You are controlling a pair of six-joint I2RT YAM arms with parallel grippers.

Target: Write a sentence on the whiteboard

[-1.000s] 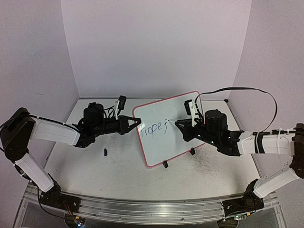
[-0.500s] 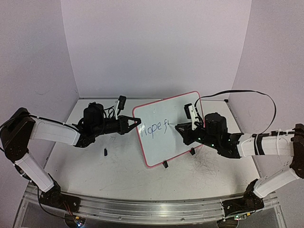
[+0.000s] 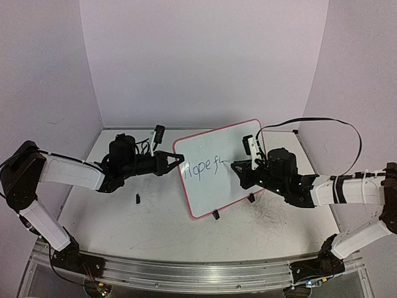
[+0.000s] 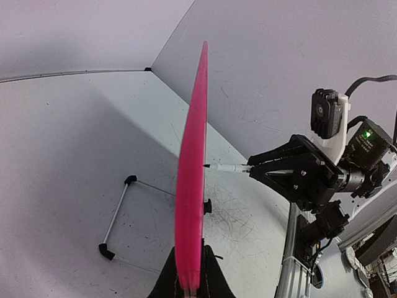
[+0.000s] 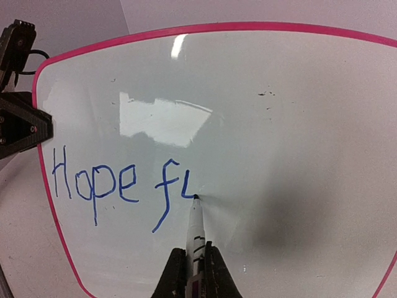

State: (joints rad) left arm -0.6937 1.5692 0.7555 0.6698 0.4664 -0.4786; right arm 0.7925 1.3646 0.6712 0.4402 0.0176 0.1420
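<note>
The whiteboard (image 3: pixel 214 189) stands tilted on its black feet mid-table; it shows edge-on in the left wrist view (image 4: pixel 192 155) and face-on in the right wrist view (image 5: pixel 285 118). The sentence (image 3: pixel 201 167) is in blue and reads "Hope f" plus an L-shaped stroke (image 5: pixel 118 183). My left gripper (image 3: pixel 180 159) is shut on the board's left rim (image 4: pixel 190 248). My right gripper (image 3: pixel 239 166) is shut on a white marker (image 5: pixel 196 223), whose tip touches the board at the end of the last stroke. The marker also shows in the left wrist view (image 4: pixel 229 167).
A small black cap (image 3: pixel 137 198) lies on the table left of the board. A thin wire stand with black ends (image 4: pixel 118 217) lies behind the board. Scribble marks (image 3: pixel 273 214) cover the table under the right arm. Walls close the back and sides.
The marker has moved right from the "f" and drawn a new L-shaped stroke after it. The right gripper shifted slightly with it. The left arm and board have not moved.
</note>
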